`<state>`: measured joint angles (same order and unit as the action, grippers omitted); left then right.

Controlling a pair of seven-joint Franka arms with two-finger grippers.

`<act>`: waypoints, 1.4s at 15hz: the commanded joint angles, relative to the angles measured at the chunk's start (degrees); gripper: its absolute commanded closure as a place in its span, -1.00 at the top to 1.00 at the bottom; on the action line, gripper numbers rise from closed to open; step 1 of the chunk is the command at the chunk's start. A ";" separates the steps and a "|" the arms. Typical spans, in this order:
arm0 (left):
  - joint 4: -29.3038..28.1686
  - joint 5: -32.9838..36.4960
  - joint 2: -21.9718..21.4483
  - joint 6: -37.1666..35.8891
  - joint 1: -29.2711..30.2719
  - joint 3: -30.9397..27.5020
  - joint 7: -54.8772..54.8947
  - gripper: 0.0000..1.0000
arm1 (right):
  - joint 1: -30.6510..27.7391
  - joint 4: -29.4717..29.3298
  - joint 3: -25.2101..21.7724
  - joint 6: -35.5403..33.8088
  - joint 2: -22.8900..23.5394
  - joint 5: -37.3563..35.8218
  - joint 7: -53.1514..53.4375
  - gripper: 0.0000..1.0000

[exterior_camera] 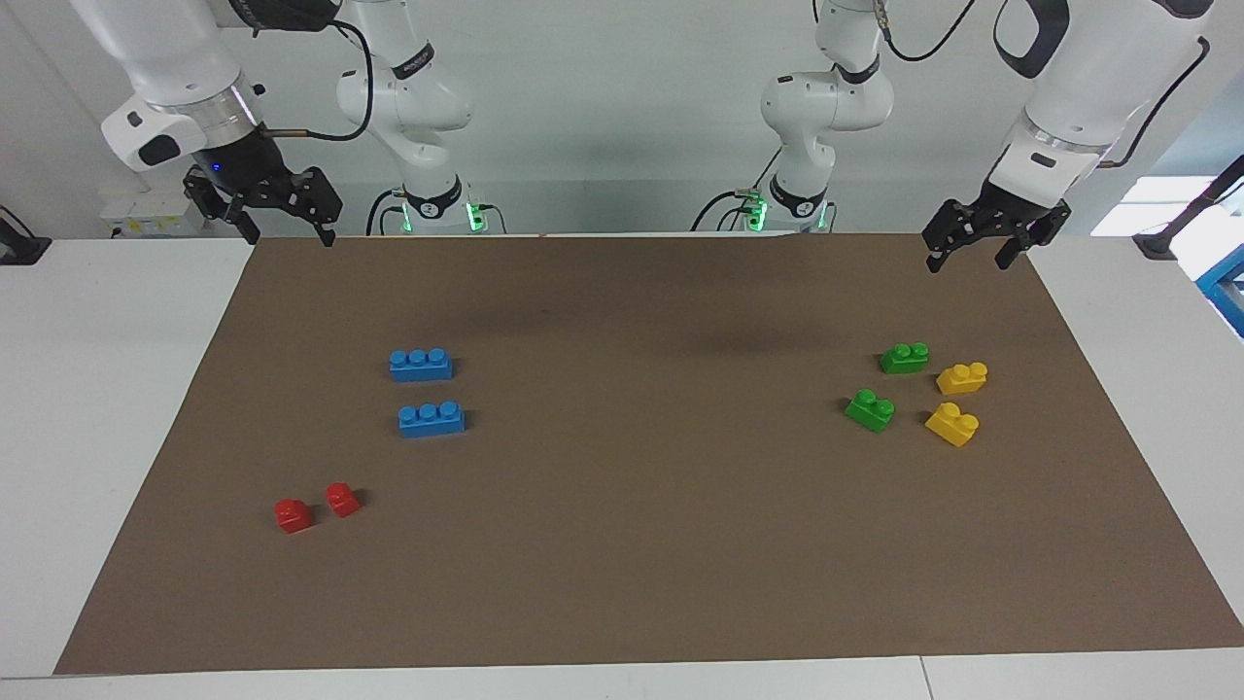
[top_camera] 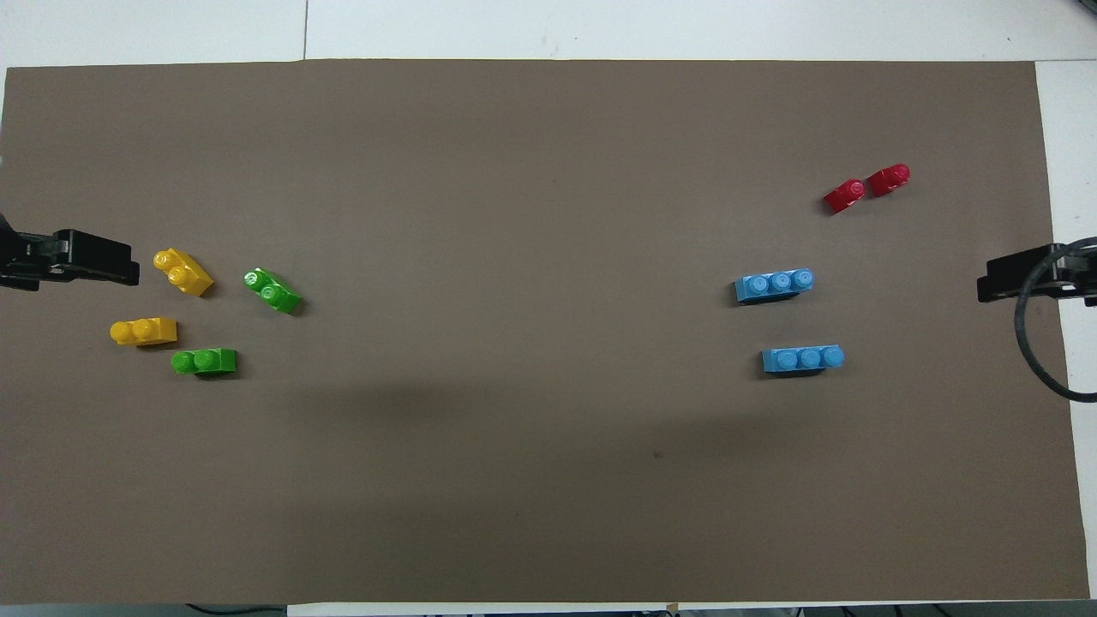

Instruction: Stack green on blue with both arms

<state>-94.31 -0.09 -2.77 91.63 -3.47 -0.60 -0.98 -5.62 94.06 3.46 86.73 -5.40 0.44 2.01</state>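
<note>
From my remote station I see a white table [exterior_camera: 126,408] covered by a wide brown paper mat [exterior_camera: 622,544], with nothing stacked yet: the whole task is still ahead.

My two white jointed arms hang raised at the robots' edge of the mat. The left gripper [exterior_camera: 975,251] is up in the air over the middle of the mat's edge at its own end, jaws spread wide and holding nothing. The right gripper [exterior_camera: 288,231] hangs over the middle of the edge at its end, also wide apart and empty.

Below and forward of the right gripper lie two long bright blue plastic three-stud bricks [exterior_camera: 421,364] [exterior_camera: 431,419], side by side and apart, studs up. Below the left gripper, close by, sit two small bright green plastic two-stud bricks [exterior_camera: 904,358] [exterior_camera: 871,409], apart from each other, just beside two yellow plastic two-stud bricks [exterior_camera: 962,377] [exterior_camera: 952,424]. Two tiny red plastic bricks [exterior_camera: 293,514] [exterior_camera: 342,499] lie well forward of the right gripper.

I judge that every step remains: picking a green brick, carrying it well across to the blue, and pressing it on.
</note>
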 commanded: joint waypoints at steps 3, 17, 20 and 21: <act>-1.57 -0.08 -1.53 -0.49 -0.48 -0.28 0.10 1.00 | -0.62 1.74 0.32 0.55 -1.54 -0.27 -0.78 1.00; -2.27 -0.09 -2.94 -2.77 0.48 -0.55 -0.16 1.00 | -0.89 3.76 0.23 6.24 -2.07 -0.09 3.59 0.95; -2.54 -0.09 -2.94 -2.86 1.54 -0.55 -3.39 1.00 | -0.80 5.52 0.32 10.46 -0.58 -0.09 13.34 0.93; -3.06 -0.08 -3.11 -2.78 1.45 -0.55 -6.29 1.00 | -0.80 5.61 0.32 11.26 0.38 -0.09 15.64 0.92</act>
<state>-94.89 -0.09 -3.94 89.09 -2.42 -1.26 -3.31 -6.12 97.65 3.47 95.17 -5.71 0.44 12.45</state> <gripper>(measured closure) 0.000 0.004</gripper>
